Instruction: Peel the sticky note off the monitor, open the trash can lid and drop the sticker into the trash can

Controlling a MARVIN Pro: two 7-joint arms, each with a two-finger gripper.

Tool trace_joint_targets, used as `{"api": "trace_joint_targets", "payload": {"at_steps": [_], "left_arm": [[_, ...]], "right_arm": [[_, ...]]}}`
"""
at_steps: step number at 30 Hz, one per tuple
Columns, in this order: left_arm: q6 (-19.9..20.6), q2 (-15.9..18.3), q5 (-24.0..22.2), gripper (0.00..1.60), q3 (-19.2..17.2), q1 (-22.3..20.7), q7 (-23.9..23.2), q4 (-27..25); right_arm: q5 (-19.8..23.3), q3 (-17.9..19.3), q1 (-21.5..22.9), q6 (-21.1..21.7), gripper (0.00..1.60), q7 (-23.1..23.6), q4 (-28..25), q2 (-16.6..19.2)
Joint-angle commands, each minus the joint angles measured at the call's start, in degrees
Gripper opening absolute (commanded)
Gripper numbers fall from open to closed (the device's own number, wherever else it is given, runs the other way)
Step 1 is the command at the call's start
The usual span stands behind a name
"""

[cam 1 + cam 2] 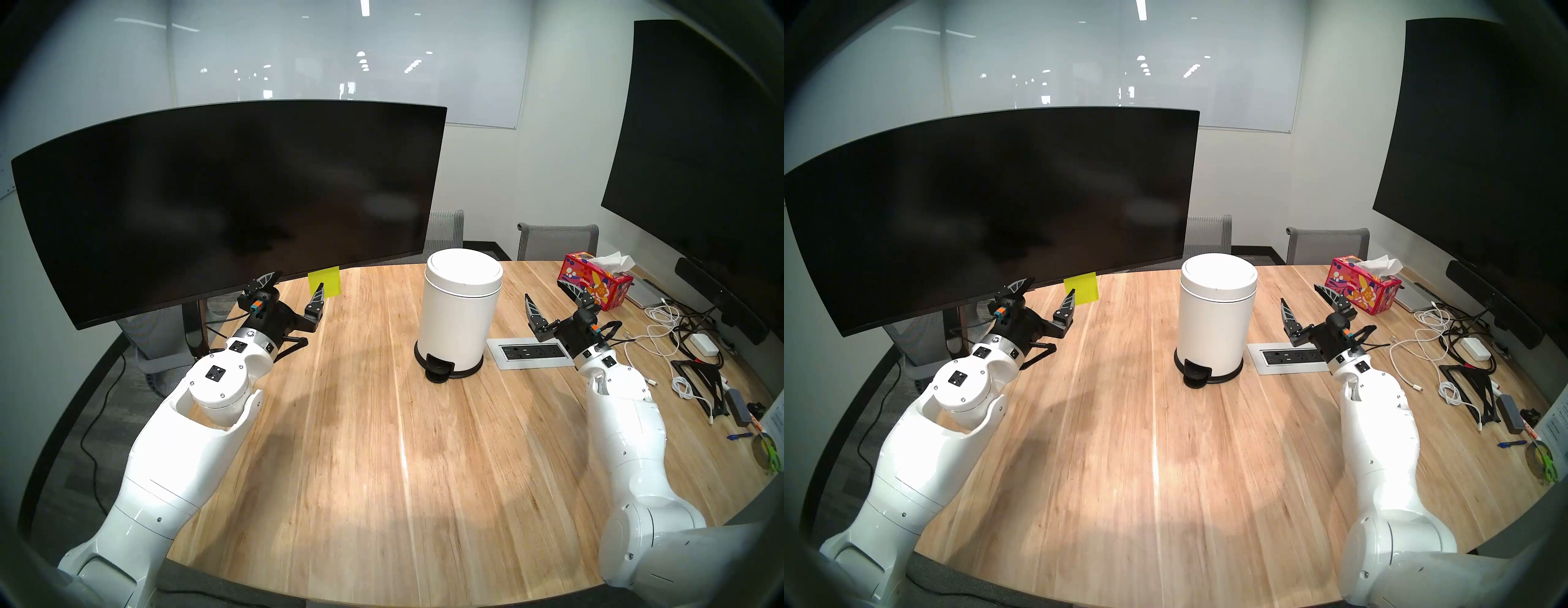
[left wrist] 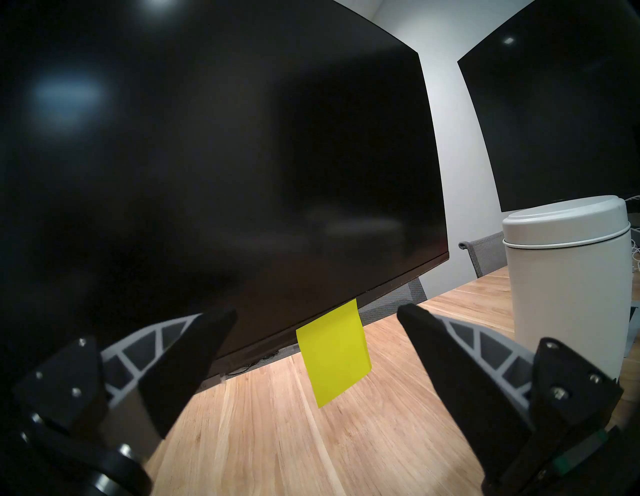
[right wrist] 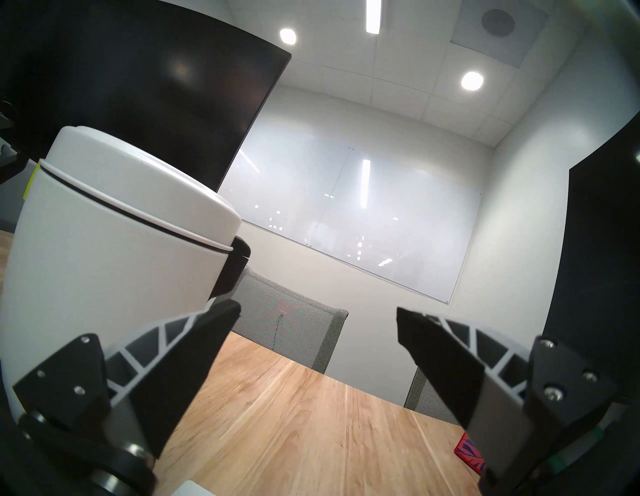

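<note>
The yellow-green sticky note (image 1: pixel 331 280) (image 1: pixel 1087 286) (image 2: pixel 334 356) hangs from the bottom edge of the wide curved monitor (image 1: pixel 233 204) (image 1: pixel 987 204) (image 2: pixel 207 156), above the table. My left gripper (image 1: pixel 297 282) (image 1: pixel 1050 287) (image 2: pixel 317 313) is open just in front of the note, its fingers on either side and not touching it. The white trash can (image 1: pixel 460 322) (image 1: pixel 1212 331) (image 2: pixel 568 304) (image 3: pixel 104 259) stands mid-table with its lid (image 1: pixel 464 271) (image 3: pixel 145 183) shut. My right gripper (image 1: pixel 546 290) (image 1: pixel 1300 294) (image 3: pixel 318 311) is open and empty to the can's right.
A power outlet panel (image 1: pixel 528 350) is set into the wooden table (image 1: pixel 360 424) beside the can. A red tissue box (image 1: pixel 594 282), tangled cables (image 1: pixel 679 331) and a large flat screen (image 1: pixel 700 170) fill the right side. Grey chairs (image 1: pixel 558 242) stand behind.
</note>
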Motion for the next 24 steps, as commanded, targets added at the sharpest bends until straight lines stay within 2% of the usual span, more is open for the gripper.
{"api": "trace_joint_targets", "payload": {"at_steps": [1,24], "left_arm": [[-0.2,0.0,0.1,1.6,0.0,-0.5,-0.1,-0.9],[-0.3,0.3,-0.2,1.6,0.3,-0.5,0.2,-0.9]], "right_arm": [[0.2,0.1,0.7,-0.1,1.6,0.0,-1.0,0.1],[0.2,0.0,0.7,-0.1,1.6,-0.1,-1.0,0.1]]}}
